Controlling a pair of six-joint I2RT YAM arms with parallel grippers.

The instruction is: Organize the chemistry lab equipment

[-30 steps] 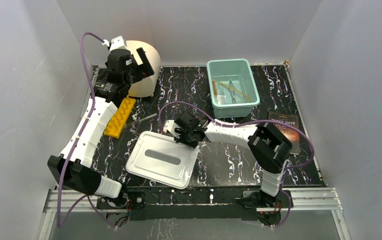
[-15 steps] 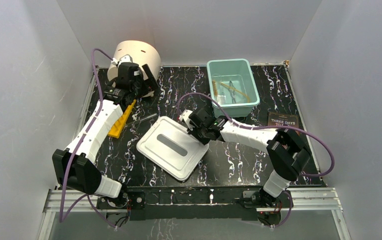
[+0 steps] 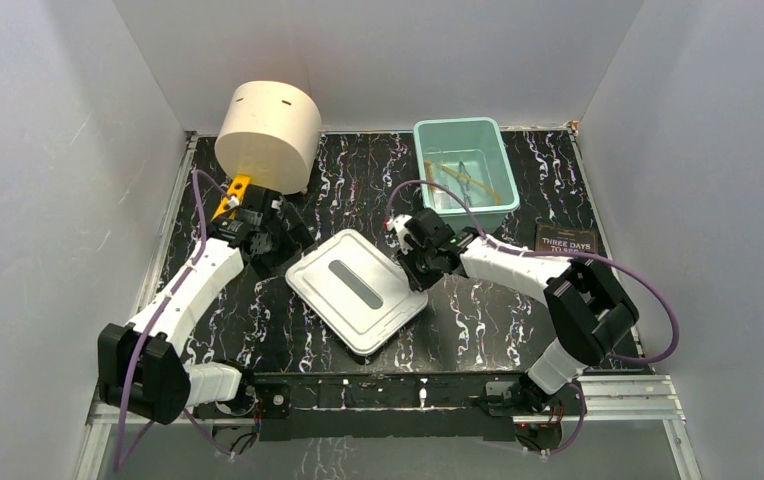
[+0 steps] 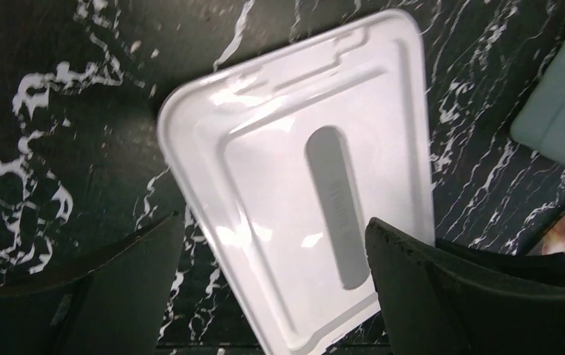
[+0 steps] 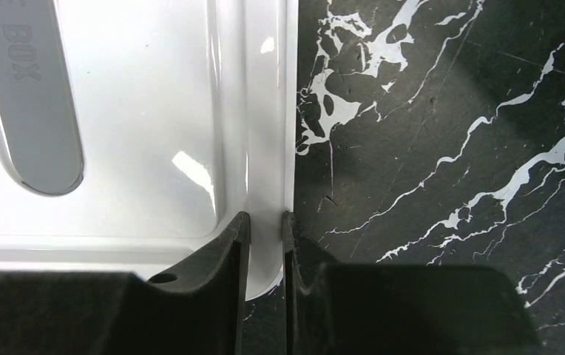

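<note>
White plastic lid (image 3: pixel 378 315) sits mid-table, its rim pinched between the narrowed fingers of the right gripper (image 5: pixel 265 222). I judge the step in hand is closing up. Next the lid needs lifting and squaring over the teal bin (image 3: pixel 455 123) just beyond, kept level. The left gripper (image 4: pixel 272 229) hovers by the lid's left edge, fingers spread and empty. The yellow rack (image 3: pixel 236 188) is mostly hidden behind the left arm. In the bin, tongs (image 3: pixel 470 185) and a tan tube (image 3: pixel 430 175) show; anything else there is too small to tell.
</note>
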